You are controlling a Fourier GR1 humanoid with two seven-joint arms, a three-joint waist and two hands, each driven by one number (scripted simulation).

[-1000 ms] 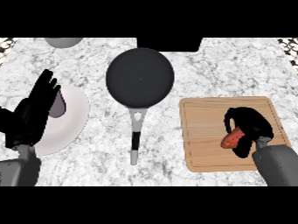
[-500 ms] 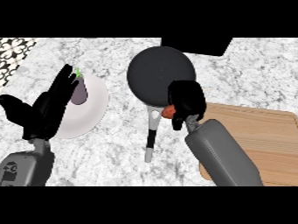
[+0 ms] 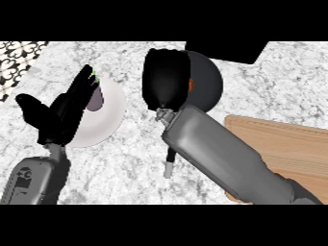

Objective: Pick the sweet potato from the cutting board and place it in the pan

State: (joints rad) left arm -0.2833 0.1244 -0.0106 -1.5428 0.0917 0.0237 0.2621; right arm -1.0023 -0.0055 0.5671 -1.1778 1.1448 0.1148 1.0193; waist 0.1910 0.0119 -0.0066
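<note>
Right hand point(image 3: 166, 79) is over the pan point(image 3: 208, 89), seen from its back, with the grey forearm coming up from the near right corner and crossing the counter point(image 3: 287, 81). The hand covers the left half of the pan, and only a thin orange strip of the sweet potato point(image 3: 191, 83) shows at the hand's right edge, inside the pan's rim. I think the hand is there because it carries the sweet potato to the place where it must be let go. The fingers are on the hidden side, so I cannot tell how far they are closed or whether they are holding the sweet potato or it already lies on the pan bottom. The orange strip touches the hand's outline, so the two are together or just beside each other.

Next in size is the cutting board point(image 3: 301, 149), at the near right, partly under the forearm; the part that shows has nothing on it. That agrees with a task near its last step.

At the left stands a white plate point(image 3: 109, 120) with a dark purple vegetable point(image 3: 96, 97) on it, which has a small green tip. Left hand point(image 3: 60, 113) is in front of the plate, open with fingers straight and pointing to the far side, and it only rests there.

The pan's handle point(image 3: 170, 161) comes out under the forearm and points to the near side, so the pan is easy to reach from above.
</note>
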